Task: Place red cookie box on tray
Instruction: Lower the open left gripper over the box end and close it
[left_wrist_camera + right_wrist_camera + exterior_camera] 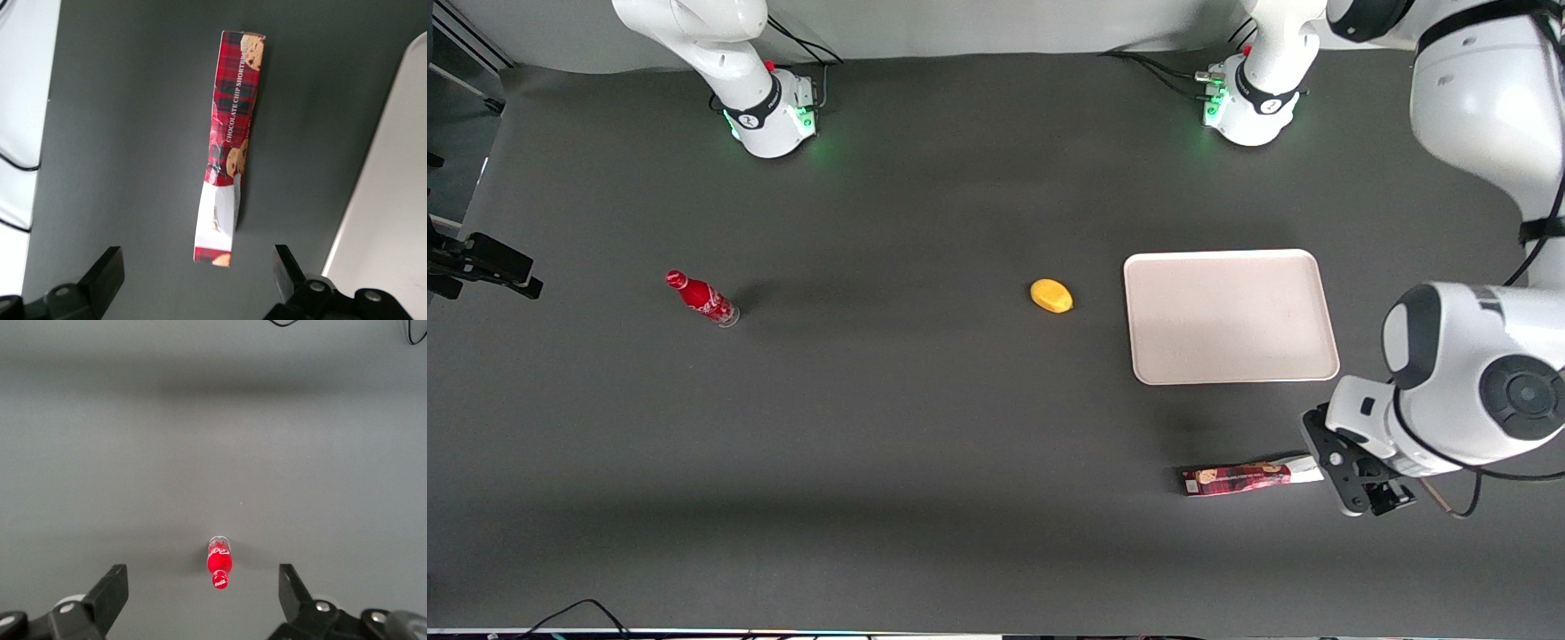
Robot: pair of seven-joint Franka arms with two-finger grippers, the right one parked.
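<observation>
My wrist camera shows my gripper [197,277] spread wide above the red cookie box [230,143], lying flat nearer the front camera than the tray [1227,316], lengthwise along its edge, white end toward me.

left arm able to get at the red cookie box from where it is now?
Probably yes. The hand hangs open above the white end of the red cookie box, which lies flat on the table, apart from the tray, with nothing on or against it.
</observation>
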